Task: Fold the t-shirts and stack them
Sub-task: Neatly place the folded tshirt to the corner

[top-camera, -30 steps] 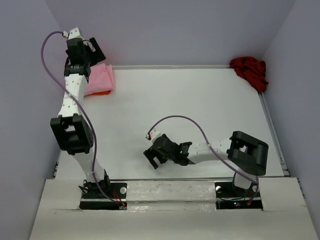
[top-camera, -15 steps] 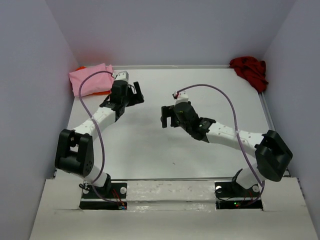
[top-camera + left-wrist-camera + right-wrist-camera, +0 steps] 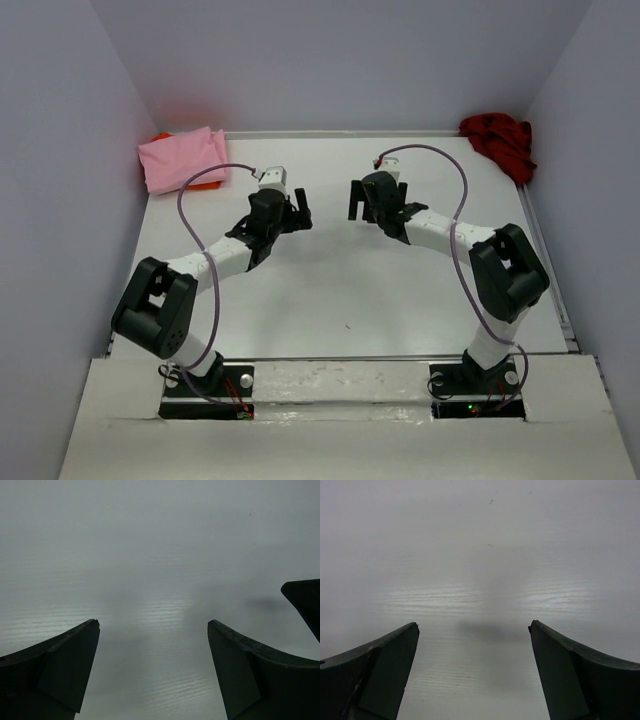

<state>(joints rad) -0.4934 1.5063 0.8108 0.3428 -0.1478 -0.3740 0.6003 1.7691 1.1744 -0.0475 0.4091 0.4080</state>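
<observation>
We see left claw point(image 3: 298, 210) and right claw point(image 3: 362, 200) wide open, holding nothing, over middle of surface point(image 3: 340, 290). Pink shirt point(image 3: 180, 160) on orange shirt point(image 3: 206, 184), far left. Red shirt point(image 3: 497, 138) bunched, far right. We fear claws bump: too close together.

Light pink t-shirt point(image 3: 182, 158): folded flat in the far-left corner of the table point(image 3: 400, 300), lying on top of the bright orange t-shirt point(image 3: 203, 184), of which only the edges show. Dark red t-shirt point(image 3: 498, 140): unfolded, crumpled in the far-right corner, well apart from both.
</observation>
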